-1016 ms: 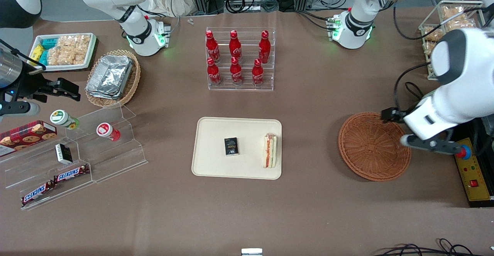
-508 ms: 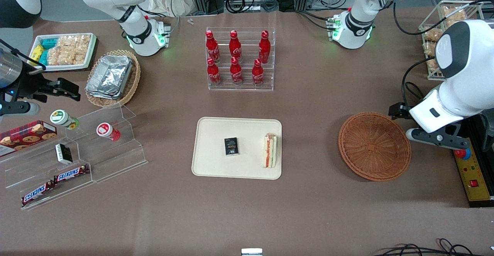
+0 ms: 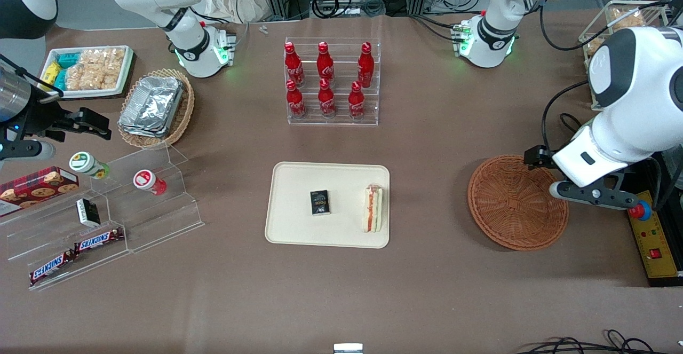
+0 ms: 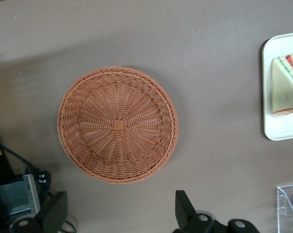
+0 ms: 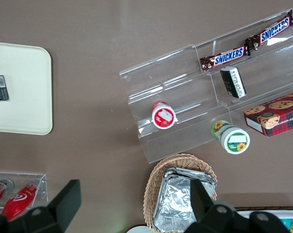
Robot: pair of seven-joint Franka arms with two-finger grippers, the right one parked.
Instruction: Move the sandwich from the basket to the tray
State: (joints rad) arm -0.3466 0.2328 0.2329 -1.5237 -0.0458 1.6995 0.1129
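Observation:
The sandwich (image 3: pixel 373 209) lies on the cream tray (image 3: pixel 299 226), close to the rim nearest the basket, its red and green filling edge facing up. The left wrist view also catches the sandwich (image 4: pixel 284 90) and a corner of the tray (image 4: pixel 270 131). The reddish-brown round basket (image 3: pixel 516 202) stands empty on the table, and the wrist view shows the whole bare basket (image 4: pixel 117 124). My left gripper (image 3: pixel 592 196) hangs high over the basket's rim toward the working arm's end. That gripper (image 4: pixel 120 213) is open and holds nothing.
A small black box (image 3: pixel 320 203) lies mid-tray. A yellow control box with a red button (image 3: pixel 653 236) sits beside the basket. A rack of red bottles (image 3: pixel 331 84) stands farther from the camera. Acrylic snack shelves (image 3: pixel 106 220) and a foil-tray basket (image 3: pixel 155 108) lie toward the parked arm's end.
My left gripper drifted a little away from the basket, then came back over its rim. The sandwich, the tray and the basket have not moved.

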